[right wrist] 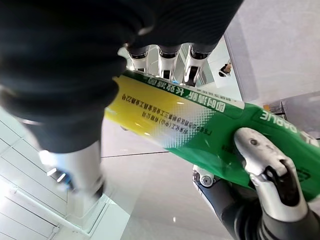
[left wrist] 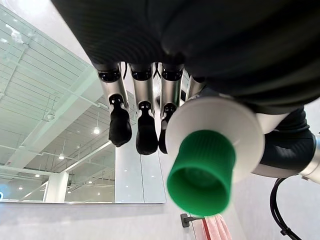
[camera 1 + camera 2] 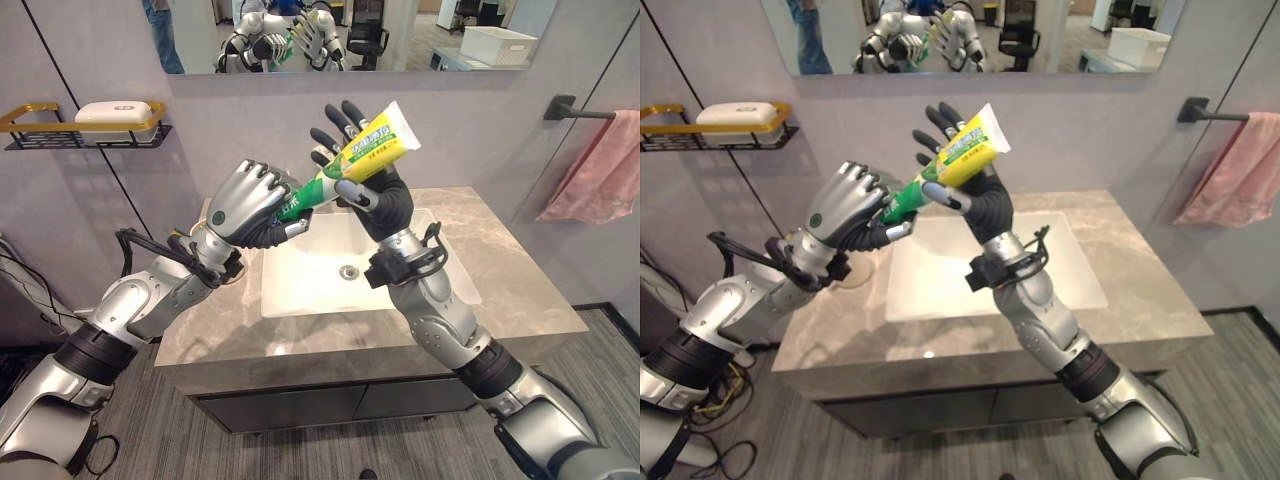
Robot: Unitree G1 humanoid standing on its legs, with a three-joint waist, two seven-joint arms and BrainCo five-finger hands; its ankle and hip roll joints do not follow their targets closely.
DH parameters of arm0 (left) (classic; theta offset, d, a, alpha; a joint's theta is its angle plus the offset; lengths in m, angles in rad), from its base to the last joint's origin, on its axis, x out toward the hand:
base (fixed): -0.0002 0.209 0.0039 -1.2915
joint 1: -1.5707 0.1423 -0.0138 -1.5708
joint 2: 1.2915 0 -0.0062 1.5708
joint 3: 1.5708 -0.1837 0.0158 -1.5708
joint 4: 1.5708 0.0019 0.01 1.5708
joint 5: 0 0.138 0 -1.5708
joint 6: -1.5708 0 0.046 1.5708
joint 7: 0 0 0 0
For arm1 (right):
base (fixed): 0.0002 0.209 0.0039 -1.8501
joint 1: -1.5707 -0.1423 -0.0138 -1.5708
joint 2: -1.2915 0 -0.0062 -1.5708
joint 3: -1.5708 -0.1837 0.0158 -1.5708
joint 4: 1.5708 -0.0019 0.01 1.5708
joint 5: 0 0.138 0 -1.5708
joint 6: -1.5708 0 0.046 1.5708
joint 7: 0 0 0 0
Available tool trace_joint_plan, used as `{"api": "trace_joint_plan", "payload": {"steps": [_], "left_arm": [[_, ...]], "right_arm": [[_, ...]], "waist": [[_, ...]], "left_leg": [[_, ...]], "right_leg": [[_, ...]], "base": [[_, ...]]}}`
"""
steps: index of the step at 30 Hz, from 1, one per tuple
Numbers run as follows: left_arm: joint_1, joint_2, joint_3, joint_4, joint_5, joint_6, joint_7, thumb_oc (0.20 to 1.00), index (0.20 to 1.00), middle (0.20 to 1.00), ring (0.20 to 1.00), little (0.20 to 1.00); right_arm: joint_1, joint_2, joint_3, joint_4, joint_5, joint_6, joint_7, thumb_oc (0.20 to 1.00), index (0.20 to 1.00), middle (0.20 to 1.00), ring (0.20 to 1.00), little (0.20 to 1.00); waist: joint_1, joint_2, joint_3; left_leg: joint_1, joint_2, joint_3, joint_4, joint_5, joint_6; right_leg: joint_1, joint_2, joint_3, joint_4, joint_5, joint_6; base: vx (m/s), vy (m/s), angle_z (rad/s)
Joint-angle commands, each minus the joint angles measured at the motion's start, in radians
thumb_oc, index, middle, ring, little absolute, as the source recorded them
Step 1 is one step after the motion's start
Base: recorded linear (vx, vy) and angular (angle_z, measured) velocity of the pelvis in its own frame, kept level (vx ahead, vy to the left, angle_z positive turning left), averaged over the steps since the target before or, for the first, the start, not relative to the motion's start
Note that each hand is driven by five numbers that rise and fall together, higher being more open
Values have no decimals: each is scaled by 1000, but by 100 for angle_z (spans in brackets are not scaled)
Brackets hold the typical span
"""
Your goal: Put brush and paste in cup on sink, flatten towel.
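You had the toothpaste tube (image 3: 352,162) up in the air over the basin (image 3: 340,262), both hands at it at once. Your right hand (image 3: 372,195) was still open round the yellow-and-green body, the left thumb pressed onto the green part in its wrist view, its own fingers standing nearly straight behind the tube. Your left hand (image 3: 250,205) was curled round the cap end; its wrist view put the green cap (image 2: 201,172) just past the dark fingertips (image 2: 120,131), with the white shoulder of the tube against them.

The tube ran from about eight o'clock at the cap up to two o'clock at the crimped yellow end, well above the stone counter (image 3: 510,290). The cup I couldn't pick out for certain; something pale sat on the counter behind your left wrist, at about nine o'clock from the basin, but it was mostly hidden.

To my eye this was a hand-over, and the way to do it well was plain: let one hand own the tube before the other let go. The left grip looked the firmer, so you'd have wanted the right hand closed before the left came off, then a steady lowering, cap down. The pink towel (image 3: 598,172) hung bunched on its bar (image 3: 578,112) at three o'clock, not yet flattened.
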Motion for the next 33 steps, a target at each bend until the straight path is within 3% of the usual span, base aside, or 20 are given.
{"api": "trace_joint_plan", "payload": {"steps": [1,9,10,11,14,15,16,19,21,25,27,29,33], "left_arm": [[-119,7,-20,65,-58,21,5,200,200,200,200,200],[-66,-18,22,24,-56,16,23,200,200,200,200,200],[-47,-24,39,9,-57,18,28,504,504,504,504,504],[29,-34,113,-44,-65,20,43,1000,1000,1000,1000,1000],[77,-45,155,-74,-78,26,38,1000,1000,1000,1000,1000],[169,-90,217,-111,-139,36,20,1000,1000,1000,1000,1000],[177,-90,223,-118,-141,38,15,1000,1000,1000,1000,1000],[382,-143,378,-237,-269,37,-14,1000,1000,1000,1000,1000],[421,-146,410,-265,-299,34,-22,1000,1000,1000,1000,1000],[574,-181,496,-322,-461,-11,-30,1000,1000,1000,1000,1000],[661,-212,518,-353,-683,-81,-115,1000,1000,1000,1000,1000],[713,-224,540,-341,-743,-87,-145,1000,1000,1000,1000,1000],[845,-113,590,-304,-633,-93,-172,1000,1000,1000,1000,1000]], "right_arm": [[-78,15,-22,-33,-3,-36,46,200,200,200,200,200],[-48,13,-53,-43,-7,-45,33,200,200,200,200,200],[-41,14,-61,-47,-13,-47,24,200,200,200,200,200],[-16,15,-112,-59,-43,-60,-4,200,200,200,200,200],[-3,14,-124,-65,-49,-60,-14,200,200,200,200,200],[18,2,-152,-77,-52,-51,-18,200,200,200,200,200],[19,2,-150,-79,-51,-50,-18,200,200,200,200,200],[35,-63,-224,-108,-62,-43,-30,200,200,200,200,200],[30,-72,-228,-108,-60,-43,-34,200,200,200,200,200],[4,-114,-259,-123,-89,-49,-56,200,200,200,200,200],[-28,-136,-268,-122,-106,-51,-69,200,200,200,200,200],[-68,-158,-248,-114,-109,-55,-65,200,200,200,200,200],[-270,-272,-192,-42,-160,-52,-85,200,200,200,200,200]], "waist": [[6,-14,-13],[11,-20,-11],[11,-20,-11],[20,-25,-8],[22,-25,-8],[31,-31,-5],[29,-30,-6],[48,-40,-4],[49,-40,-4],[73,-44,2],[85,-44,5],[97,-46,10],[147,-54,23]], "left_leg": [[49,46,-49,7,-34,-40],[48,44,-56,7,-35,-38],[48,44,-57,7,-36,-37],[49,43,-60,7,-39,-35],[50,42,-61,7,-39,-35],[48,44,-62,7,-38,-35],[48,44,-61,7,-38,-35],[39,46,-68,7,-35,-34],[37,46,-69,7,-34,-34],[24,45,-82,7,-26,-33],[12,43,-89,7,-19,-32],[1,42,-95,7,-14,-33],[-25,38,-120,7,0,-38]], "right_leg": [[51,-103,5,11,-14,98],[56,-103,-1,12,-18,98],[57,-104,-2,12,-19,97],[60,-104,-6,12,-21,97],[61,-104,-7,11,-21,96],[62,-104,-10,11,-21,95],[62,-104,-10,11,-21,95],[64,-105,-20,9,-19,94],[63,-105,-23,9,-18,94],[60,-108,-30,9,-15,93],[54,-111,-36,9,-12,93],[49,-113,-39,9,-9,92],[48,-120,-64,9,-2,96]], "base": [[0,0,0],[0,0,0],[0,0,0],[0,0,0],[-3,-2,1],[-9,-8,4],[-16,-13,4],[0,0,0],[-10,-4,2],[-15,-2,1],[-42,7,4],[-48,2,9],[-54,-6,21]]}}
